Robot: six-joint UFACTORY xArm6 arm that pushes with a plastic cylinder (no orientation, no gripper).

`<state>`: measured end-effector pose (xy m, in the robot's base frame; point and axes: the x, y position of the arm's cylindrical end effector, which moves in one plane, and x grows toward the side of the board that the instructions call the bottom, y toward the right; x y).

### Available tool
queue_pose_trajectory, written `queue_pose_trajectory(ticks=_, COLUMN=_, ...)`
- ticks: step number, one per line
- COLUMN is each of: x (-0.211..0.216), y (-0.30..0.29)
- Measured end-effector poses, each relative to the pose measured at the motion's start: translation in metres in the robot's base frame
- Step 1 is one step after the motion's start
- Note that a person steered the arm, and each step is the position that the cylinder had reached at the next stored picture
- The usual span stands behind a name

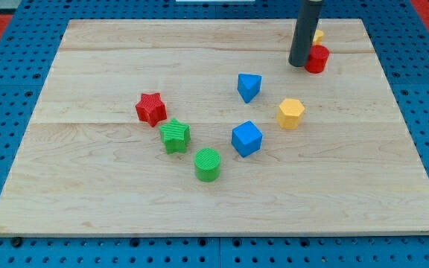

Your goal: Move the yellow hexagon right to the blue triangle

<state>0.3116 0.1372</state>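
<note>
1. My tip (301, 64) sits far right on the counter (88, 193), touching the red cylinder (317, 59).
2. No claw on this rod.
3. Yellow hexagon (290, 113) lies near-right of the blue triangle (249, 86), apart.

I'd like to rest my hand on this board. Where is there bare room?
Bare wood lies left of the red star and below the green cylinder. The middle is crowded: blue triangle, yellow hexagon, blue cube. My tip stands top right.

the yellow hexagon (290, 113) sits flat on the worktop, toward the view's lower right of the blue triangle (249, 87), near but apart.
</note>
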Motion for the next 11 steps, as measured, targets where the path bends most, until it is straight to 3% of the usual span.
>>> queue_pose_trajectory(ticks=1, x=0.007, y=-0.014)
queue_pose_trajectory(ticks=4, x=0.091, y=-0.079)
queue_pose_trajectory(ticks=5, x=0.137, y=-0.068)
queue_pose_trajectory(ticks=6, x=0.156, y=-0.050)
queue_pose_trajectory(ticks=7, x=0.151, y=-0.028)
queue_pose_trajectory(ticks=9, x=0.096, y=-0.039)
queue_pose_trajectory(ticks=11, x=0.087, y=-0.036)
